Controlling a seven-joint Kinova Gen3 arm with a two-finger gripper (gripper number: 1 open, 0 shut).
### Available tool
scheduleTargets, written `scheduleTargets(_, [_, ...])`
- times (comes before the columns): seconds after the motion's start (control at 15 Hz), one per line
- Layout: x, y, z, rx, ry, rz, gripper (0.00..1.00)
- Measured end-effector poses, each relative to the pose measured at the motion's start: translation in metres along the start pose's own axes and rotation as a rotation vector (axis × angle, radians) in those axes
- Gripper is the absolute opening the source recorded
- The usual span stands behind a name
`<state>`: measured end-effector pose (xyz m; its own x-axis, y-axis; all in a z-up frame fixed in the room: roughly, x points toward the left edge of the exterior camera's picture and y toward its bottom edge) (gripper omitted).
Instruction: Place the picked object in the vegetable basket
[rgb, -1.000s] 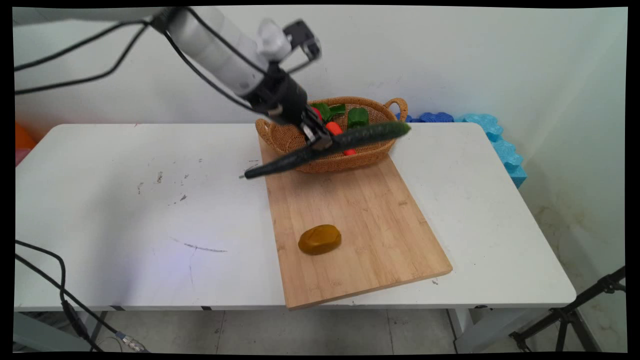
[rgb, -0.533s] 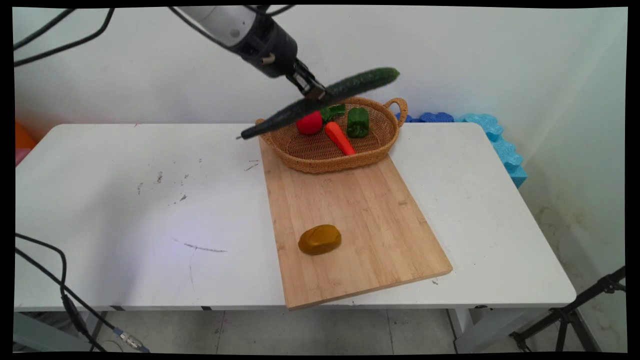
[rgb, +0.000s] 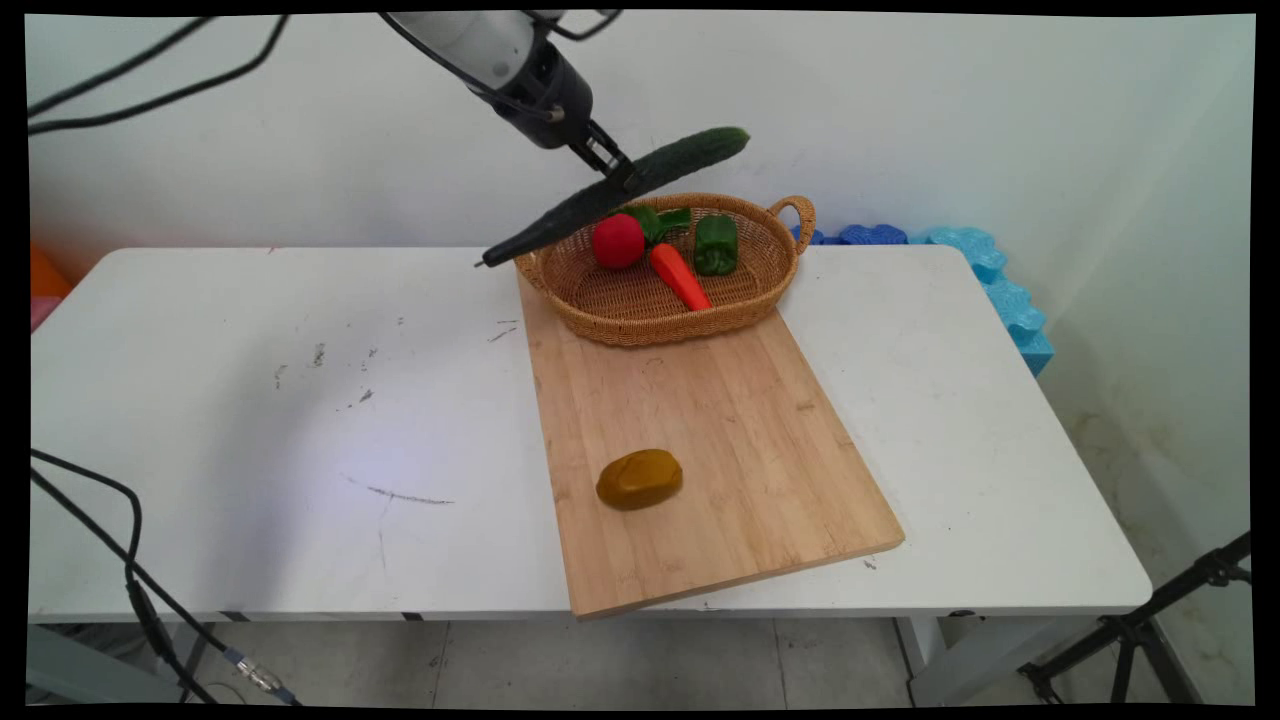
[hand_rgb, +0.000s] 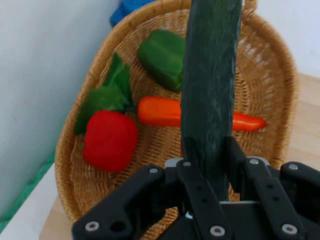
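Note:
My gripper (rgb: 618, 176) is shut on a long dark green cucumber (rgb: 612, 193), held tilted in the air above the left part of a wicker basket (rgb: 760, 290). In the hand view the cucumber (hand_rgb: 210, 90) runs up between my gripper (hand_rgb: 207, 155). Below it the basket (hand_rgb: 75, 170) holds a red tomato (hand_rgb: 110, 140) with green leaves, an orange carrot (hand_rgb: 160, 111) and a green pepper (hand_rgb: 162, 56). In the main view the tomato (rgb: 618, 241), carrot (rgb: 680, 277) and pepper (rgb: 716, 244) lie inside the basket.
A wooden cutting board (rgb: 720, 440) lies on the white table (rgb: 250, 400) in front of the basket, with a brown potato (rgb: 640, 478) near its front. Blue foam pieces (rgb: 990, 280) sit at the table's far right edge. Black cables hang at left.
The gripper has moved the cucumber up and back and shifted it slightly left; the tomato, carrot and pepper now show fully.

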<state>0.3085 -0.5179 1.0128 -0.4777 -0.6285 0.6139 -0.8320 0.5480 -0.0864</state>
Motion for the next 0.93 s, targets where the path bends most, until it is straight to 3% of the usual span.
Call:
scheduleTargets(0.27, [0.000, -0.005, 0.038, 0.025, -0.049, -0.027, 0.00])
scheduleTargets(0.93, [0.000, -0.011, 0.085, 0.063, -0.088, -0.034, 0.00])
